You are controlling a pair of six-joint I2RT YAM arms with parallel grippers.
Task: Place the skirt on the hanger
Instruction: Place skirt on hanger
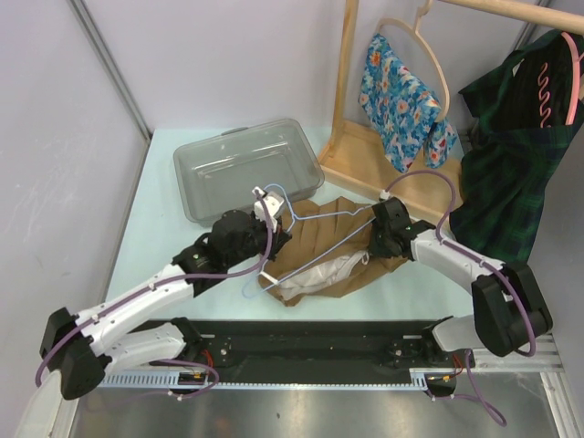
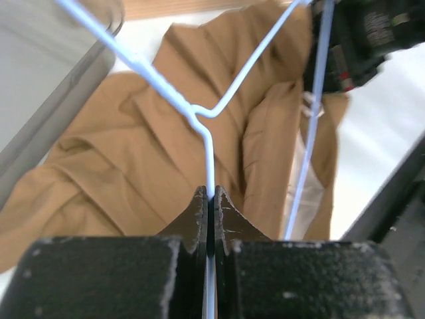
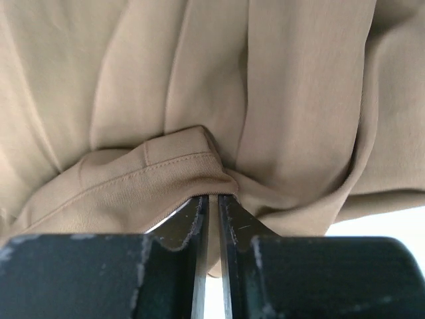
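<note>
A tan pleated skirt lies crumpled on the table between the two arms, its white lining showing at the near edge. A thin light blue wire hanger lies across it. My left gripper is shut on the hanger's wire, which runs straight up out of the pinched jaws of the left gripper to the twisted neck above the skirt. My right gripper sits at the skirt's right side. In the right wrist view the right gripper pinches a folded hem edge of the skirt.
A clear plastic bin stands at the back left, close to the left gripper. A wooden rack rises at the back right with a floral garment and a dark plaid garment hanging from it.
</note>
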